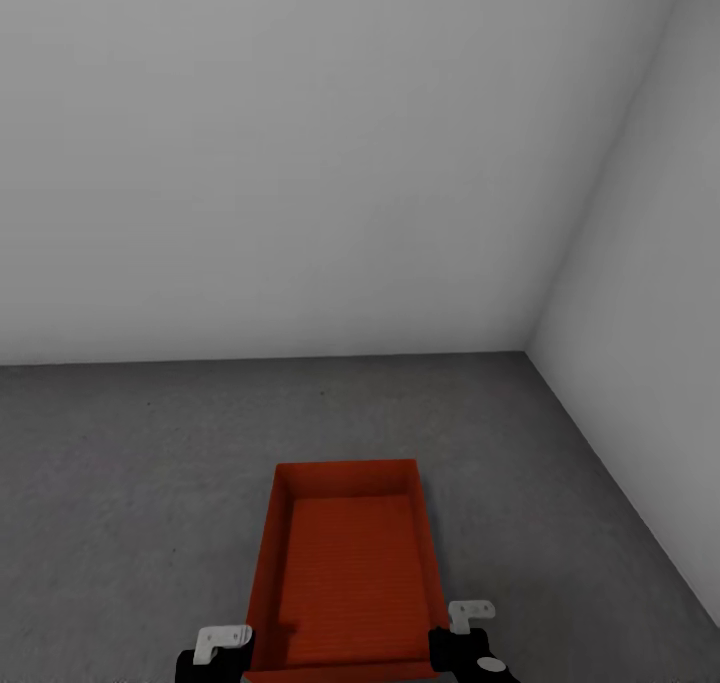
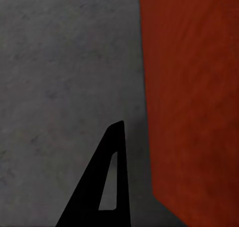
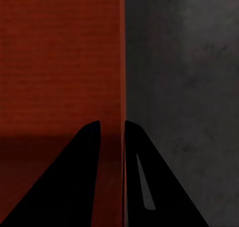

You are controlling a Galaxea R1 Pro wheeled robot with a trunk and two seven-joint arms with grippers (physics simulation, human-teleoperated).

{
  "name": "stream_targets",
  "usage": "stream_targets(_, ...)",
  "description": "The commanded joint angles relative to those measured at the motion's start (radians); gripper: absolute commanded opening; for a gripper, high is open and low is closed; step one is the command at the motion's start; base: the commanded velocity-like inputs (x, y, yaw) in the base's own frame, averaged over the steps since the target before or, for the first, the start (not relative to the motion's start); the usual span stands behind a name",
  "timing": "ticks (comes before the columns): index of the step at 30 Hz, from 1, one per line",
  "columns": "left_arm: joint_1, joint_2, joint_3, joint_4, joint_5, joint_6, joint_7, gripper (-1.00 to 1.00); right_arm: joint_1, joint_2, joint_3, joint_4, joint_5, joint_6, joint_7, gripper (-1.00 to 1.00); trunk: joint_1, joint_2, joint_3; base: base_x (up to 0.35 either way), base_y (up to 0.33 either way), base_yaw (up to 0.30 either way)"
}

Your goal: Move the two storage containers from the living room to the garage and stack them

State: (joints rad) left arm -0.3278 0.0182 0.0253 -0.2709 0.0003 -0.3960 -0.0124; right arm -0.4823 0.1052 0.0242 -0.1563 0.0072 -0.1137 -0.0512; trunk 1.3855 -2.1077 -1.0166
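Orange-red open-top storage bin (image 1: 345, 573) with thin straight walls and a finely ribbed bottom sits between both claws. Right gripper (image 3: 112, 137) is clamped on its right wall; left gripper (image 2: 107, 182) shows one black finger beside the outer wall, grip unclear. Rough dark grey concrete floor (image 1: 120, 463) spreads outward; pale grey walls (image 1: 300, 163) meet at two o'clock.

Both arms reach low and forward. The black right gripper (image 3: 112, 132) has its 2 fingers straddling a thin orange-red bin wall (image 3: 122, 62); the black left gripper (image 1: 215, 653) shows 1 finger (image 2: 102, 182).
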Motion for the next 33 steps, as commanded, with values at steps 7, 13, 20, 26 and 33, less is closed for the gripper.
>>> stream_targets(7,0.000,0.000,0.009,0.001,0.004,-0.003,0.002,-1.00,-0.001,0.000,-0.005,0.000,0.002,-0.003,-0.006,-1.00,0.000,0.000,-0.012,0.000,0.000,0.000)
stream_targets(13,0.000,0.000,0.009,0.001,0.004,-0.003,0.002,-1.00,-0.001,0.000,-0.005,0.000,0.002,-0.003,-0.007,-1.00,0.000,0.000,-0.019,0.000,0.000,0.000)
stream_targets(20,0.000,0.000,0.009,0.001,0.004,-0.003,0.002,-1.00,-0.001,0.000,-0.005,0.000,0.002,-0.003,-0.007,-1.00,0.000,0.000,-0.024,0.000,0.000,0.000)
stream_targets(26,0.000,0.000,0.009,0.001,0.004,-0.003,0.002,-1.00,-0.001,0.000,-0.005,0.000,0.002,-0.003,-0.006,-1.00,0.000,0.000,-0.033,0.000,0.000,0.000)
stream_targets(33,0.000,0.000,0.008,0.001,0.004,-0.003,0.002,-1.00,-0.001,0.001,-0.005,0.000,0.002,-0.003,-0.007,-1.00,0.000,0.000,-0.044,0.000,0.000,0.000)
